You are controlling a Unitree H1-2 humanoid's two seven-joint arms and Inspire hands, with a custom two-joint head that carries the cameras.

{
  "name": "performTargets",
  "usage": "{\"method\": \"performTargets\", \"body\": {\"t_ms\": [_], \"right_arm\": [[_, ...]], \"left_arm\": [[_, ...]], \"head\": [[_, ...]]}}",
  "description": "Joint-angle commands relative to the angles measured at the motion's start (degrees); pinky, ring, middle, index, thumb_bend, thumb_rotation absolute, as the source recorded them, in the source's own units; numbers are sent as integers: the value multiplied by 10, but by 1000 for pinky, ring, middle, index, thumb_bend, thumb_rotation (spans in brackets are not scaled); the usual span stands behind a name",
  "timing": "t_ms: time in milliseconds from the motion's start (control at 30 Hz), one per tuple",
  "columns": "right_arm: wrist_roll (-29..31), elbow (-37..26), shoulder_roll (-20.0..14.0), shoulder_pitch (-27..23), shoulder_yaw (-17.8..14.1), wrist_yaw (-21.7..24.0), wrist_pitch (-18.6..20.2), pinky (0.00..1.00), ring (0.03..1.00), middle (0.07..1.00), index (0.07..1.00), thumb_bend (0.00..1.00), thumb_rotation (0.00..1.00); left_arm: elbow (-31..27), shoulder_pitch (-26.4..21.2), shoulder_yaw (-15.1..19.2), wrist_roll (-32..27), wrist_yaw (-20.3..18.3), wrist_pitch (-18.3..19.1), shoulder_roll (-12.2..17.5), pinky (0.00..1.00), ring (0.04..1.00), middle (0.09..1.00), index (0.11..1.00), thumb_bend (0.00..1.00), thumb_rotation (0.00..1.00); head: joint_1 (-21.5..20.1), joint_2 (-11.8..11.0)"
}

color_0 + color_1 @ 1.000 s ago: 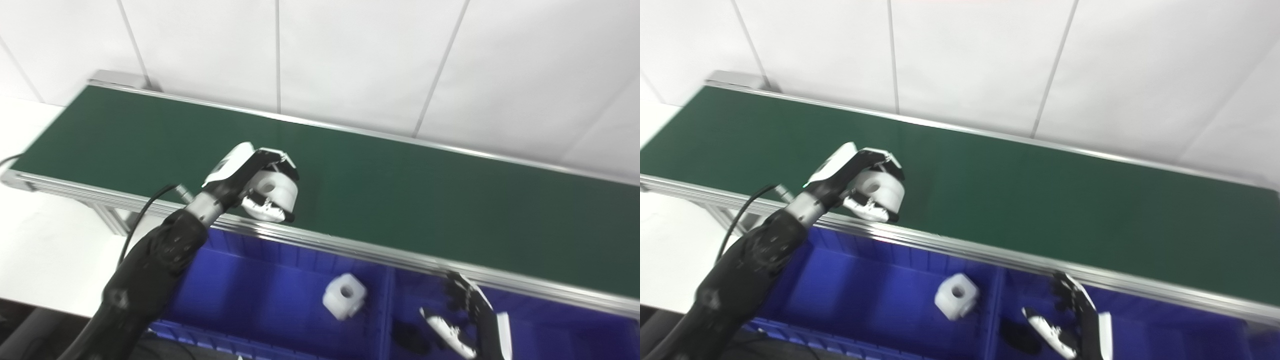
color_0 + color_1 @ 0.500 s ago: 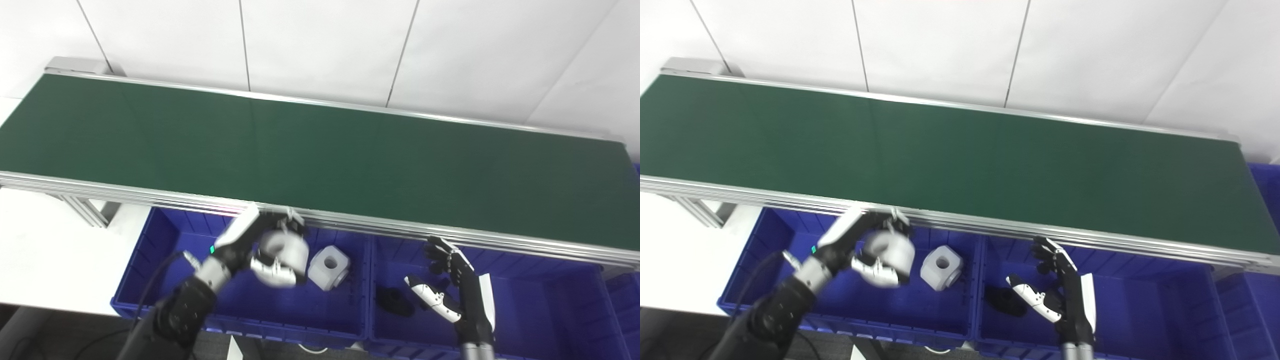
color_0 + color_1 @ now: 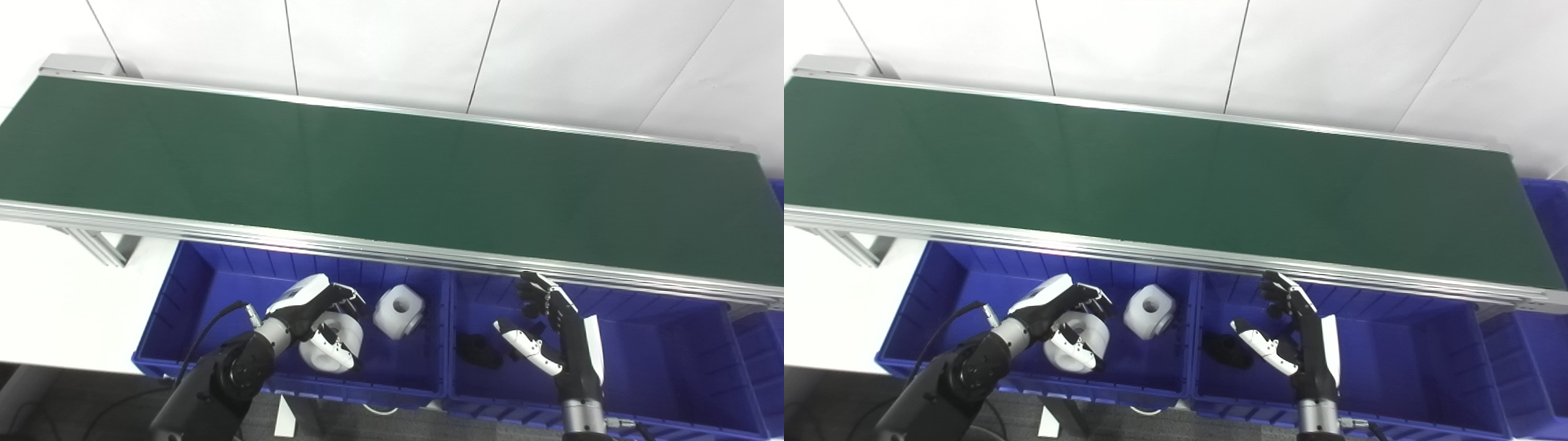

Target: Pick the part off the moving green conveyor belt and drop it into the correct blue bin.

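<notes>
A second ago the left hand [image 3: 315, 306] held the round white plastic part with a centre hole [image 3: 327, 346] above the near edge of the long green conveyor belt [image 3: 392, 177]. It has since carried the part down into the left blue plastic bin [image 3: 184, 306]. Now the part sits low in that bin, just left of a blocky white plastic part [image 3: 399, 311] already lying there. The fingers [image 3: 335, 349] still wrap it, though they look to be loosening. The drop seems all but done; only release and withdrawal remain. The right hand [image 3: 551, 343] hovers over the right blue bin [image 3: 686, 343], its fingers apart and empty, near a small black part [image 3: 479, 358].
</notes>
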Motion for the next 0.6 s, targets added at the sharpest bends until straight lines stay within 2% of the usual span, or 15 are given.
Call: {"method": "performTargets", "body": {"t_ms": [0, 167, 267, 300, 367, 433, 467, 567], "right_arm": [[-2, -13, 3, -4, -5, 0, -11, 688, 721, 734, 770, 731, 482], [10, -15, 2, -4, -4, 10, -12, 699, 729, 738, 775, 724, 455], [0, -16, 1, -2, -6, 8, -11, 698, 729, 736, 773, 726, 474], [-1, -18, 1, 0, -6, 9, -8, 699, 729, 736, 773, 726, 478], [-2, -23, 1, 3, -7, 10, -4, 703, 732, 735, 772, 718, 469], [1, -27, 1, 6, -8, 14, 0, 702, 735, 736, 770, 689, 418], [3, -29, 1, 7, -9, 15, 1, 701, 734, 737, 770, 681, 392], [-3, -38, 0, 13, -12, 16, 12, 706, 736, 736, 770, 688, 399]], "left_arm": [[-24, -17, 2, -2, 5, -7, 7, 748, 864, 923, 929, 710, 238], [-37, -4, 20, -34, 35, -52, 1, 811, 906, 954, 954, 741, 295], [-52, 7, 34, -66, 43, -70, -9, 819, 910, 952, 951, 747, 298], [-63, 18, 40, -83, 47, -75, -18, 820, 910, 950, 950, 748, 296], [-84, 37, 47, -108, 52, -79, -36, 824, 912, 941, 946, 756, 360], [-100, 57, 49, -131, 60, -85, -55, 836, 927, 954, 959, 756, 408], [-105, 65, 50, -140, 64, -90, -62, 835, 925, 955, 956, 757, 407], [-100, 87, 53, -168, 81, -130, -84, 826, 902, 931, 931, 793, 360]], "head": [[-3, -1], [-8, -1], [-11, -1], [-16, 0], [-20, 1], [-19, 5], [-19, 5], [-11, 6]]}}
